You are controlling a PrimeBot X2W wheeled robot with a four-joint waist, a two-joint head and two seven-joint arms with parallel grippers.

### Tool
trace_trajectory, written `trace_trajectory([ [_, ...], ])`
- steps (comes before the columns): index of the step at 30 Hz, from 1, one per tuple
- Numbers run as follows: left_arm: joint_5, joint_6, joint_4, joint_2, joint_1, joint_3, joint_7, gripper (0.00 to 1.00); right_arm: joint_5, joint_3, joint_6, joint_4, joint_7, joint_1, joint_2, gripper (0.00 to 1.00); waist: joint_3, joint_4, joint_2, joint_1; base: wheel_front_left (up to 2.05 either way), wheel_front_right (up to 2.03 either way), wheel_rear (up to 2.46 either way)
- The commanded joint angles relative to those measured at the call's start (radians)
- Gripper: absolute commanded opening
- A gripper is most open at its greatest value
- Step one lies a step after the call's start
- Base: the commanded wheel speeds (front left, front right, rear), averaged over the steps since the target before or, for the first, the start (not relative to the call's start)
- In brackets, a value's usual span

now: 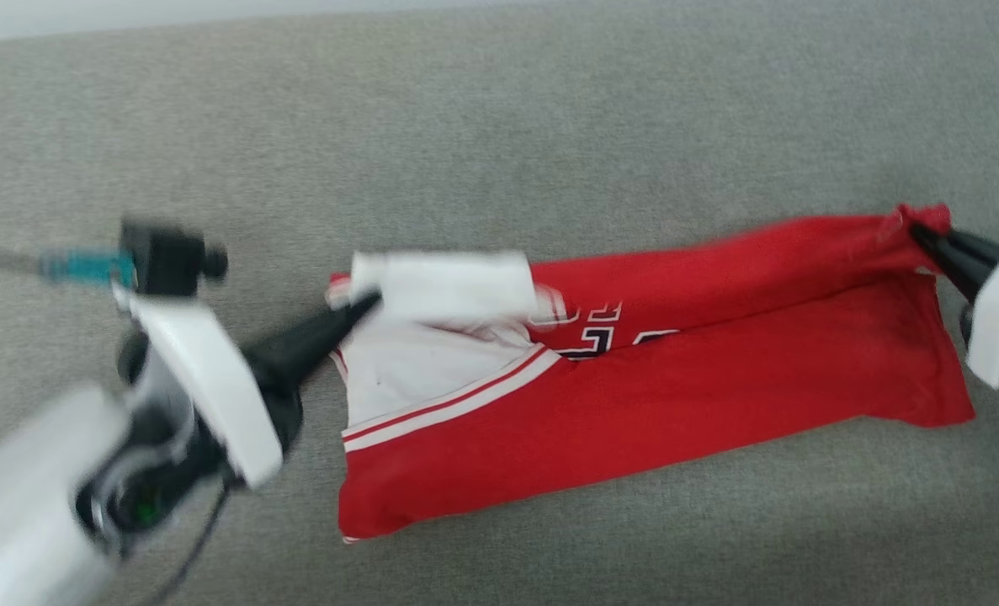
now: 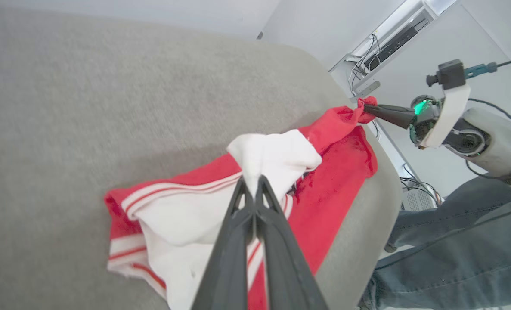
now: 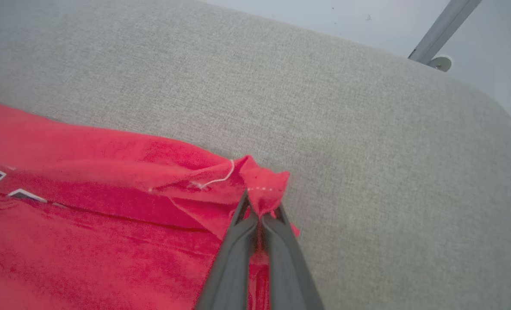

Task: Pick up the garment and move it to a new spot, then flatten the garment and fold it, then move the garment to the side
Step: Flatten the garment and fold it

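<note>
The shirt [image 1: 676, 379] is light, thin and very soft cloth, I judge. It has no stiffness, so it sags and wrinkles wherever nothing supports it. It is not fragile. It is not slippery on the grey surface [image 1: 499, 126], whose rough fabric probably drags on it a bit. One grip point only makes a bunch, so it needs two points well apart. Best are corners or seams, i.e. where the cloth is doubled and thicker for thin fingers.

That is how I hold it now. My left hand [image 1: 369, 301] is closed tight on the white sleeve [image 1: 444, 286] at the left end. My right hand [image 1: 920, 231] is closed tight on a small tuft of the red hem corner at the far right. This tuft is small and could slip out w/ a hard pull, so tension should be gentle, I think.

Position: the shirt lies in the middle & right part of the surface, long side going left to right. The near edge rests flat. The far edge seems raised a little, stretched between both hands. In the left wrist view the right end is near the rounded edge of the surface.

Look: red body, white short sleeve w/ red-white striped trim at the seam. Part of a white-black print shows in a fold near the middle. It seems already doubled lengthwise into a long band, w/ one long crease along it & some wrinkles near the right corner. The head view is blurred on the left, so the collar I cannot tell.
</note>
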Motion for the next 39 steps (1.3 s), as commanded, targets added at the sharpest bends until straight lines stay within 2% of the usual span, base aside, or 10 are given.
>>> trace_trajectory([
  [1, -0.014, 0.007, -0.062, 0.026, 0.082, -0.004, -0.045, 0.00, 0.013, -0.026, 0.000, -0.027, -0.015, 0.064, -0.024, 0.00, -0.017, 0.019, 0.0000, 0.0000, 0.00, 0.00, 0.00],
  [8, -0.018, 0.046, -0.149, 0.050, 0.246, -0.033, -0.143, 0.00, 0.026, -0.101, 0.000, -0.065, -0.023, 0.205, -0.047, 0.00, -0.011, 0.034, 0.0000, 0.0000, 0.00, 0.00, 0.00],
  [18, 0.027, 0.033, 0.058, -0.070, 0.255, -0.088, -0.172, 0.00, -0.047, -0.175, 0.000, -0.002, -0.029, 0.274, 0.045, 0.02, 0.013, 0.041, 0.0000, 0.0000, 0.00, 0.00, 0.00],
  [21, 0.038, 0.024, 0.118, -0.105, 0.247, -0.095, -0.189, 0.00, -0.060, -0.185, 0.000, 0.012, -0.029, 0.279, 0.063, 0.42, 0.012, 0.039, 0.0000, 0.0000, 0.00, 0.00, 0.00],
  [22, 0.046, 0.022, 0.133, -0.113, 0.244, -0.096, -0.198, 0.00, -0.058, -0.190, 0.000, 0.012, -0.030, 0.282, 0.066, 0.67, 0.010, 0.039, 0.0000, 0.0000, 0.00, 0.00, 0.00],
  [23, 0.053, 0.019, 0.144, -0.122, 0.242, -0.096, -0.211, 0.00, -0.052, -0.200, 0.000, 0.010, -0.032, 0.287, 0.065, 1.00, 0.007, 0.041, 0.0000, 0.0000, 0.00, 0.00, 0.00],
  [26, 0.078, 0.014, 0.164, -0.144, 0.241, -0.091, -0.256, 0.64, -0.036, -0.232, 0.000, -0.002, -0.035, 0.310, 0.043, 1.00, -0.003, 0.053, 0.0000, 0.0000, 0.00, 0.00, 0.00],
  [27, 0.087, 0.014, 0.167, -0.149, 0.244, -0.089, -0.276, 1.00, -0.030, -0.245, 0.000, -0.008, -0.032, 0.321, 0.038, 1.00, -0.007, 0.059, 0.0000, 0.0000, 0.00, 0.00, 0.00],
  [33, 0.155, 0.053, 0.163, -0.196, 0.300, -0.032, -0.370, 1.00, 0.034, -0.306, 0.000, -0.013, 0.028, 0.389, 0.020, 1.00, -0.027, 0.102, 0.0000, 0.0000, 0.00, 0.00, 0.00],
  [39, 0.308, 0.095, 0.198, -0.300, 0.417, 0.169, -0.378, 1.00, 0.106, -0.347, 0.000, 0.051, 0.088, 0.432, 0.057, 1.00, -0.049, 0.167, 0.0000, 0.0000, 0.00, 0.00, 0.00],
])
